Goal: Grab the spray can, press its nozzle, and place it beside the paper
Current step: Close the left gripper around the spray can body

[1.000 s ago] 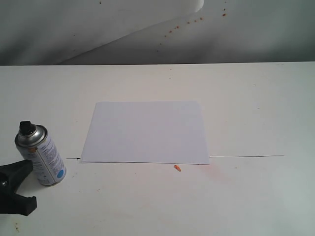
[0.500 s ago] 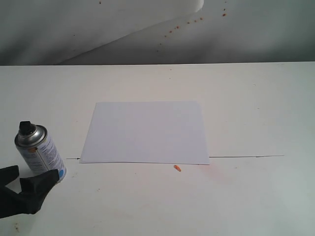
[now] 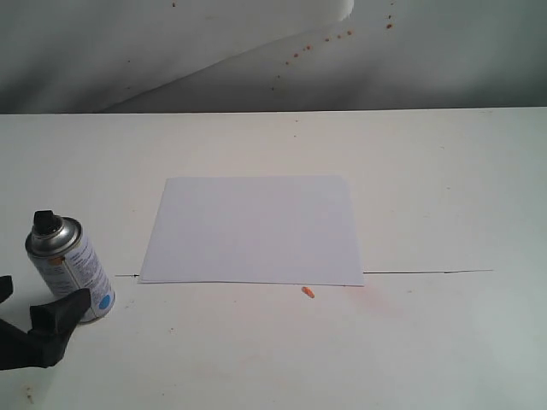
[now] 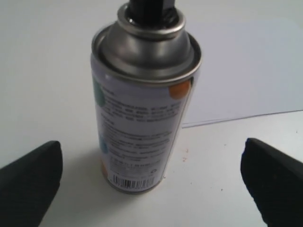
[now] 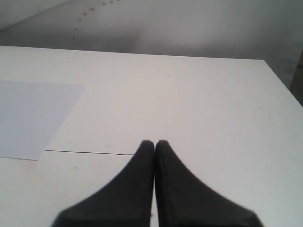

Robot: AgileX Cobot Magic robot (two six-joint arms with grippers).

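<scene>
As the claw (image 3: 44,292) gapes, the can (image 4: 142,118) stands ahead.

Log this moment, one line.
left gripper: open, facing spray can, no contact | spray can: upright on table, left of paper | right gripper: shut

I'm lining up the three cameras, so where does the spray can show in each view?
Exterior view: the spray can stands upright near the left edge, left of the paper.
Left wrist view: the spray can is close up and upright, with the paper behind it.
Right wrist view: not in it.
Shared landmark: the paper, which also shows in the right wrist view.
</scene>
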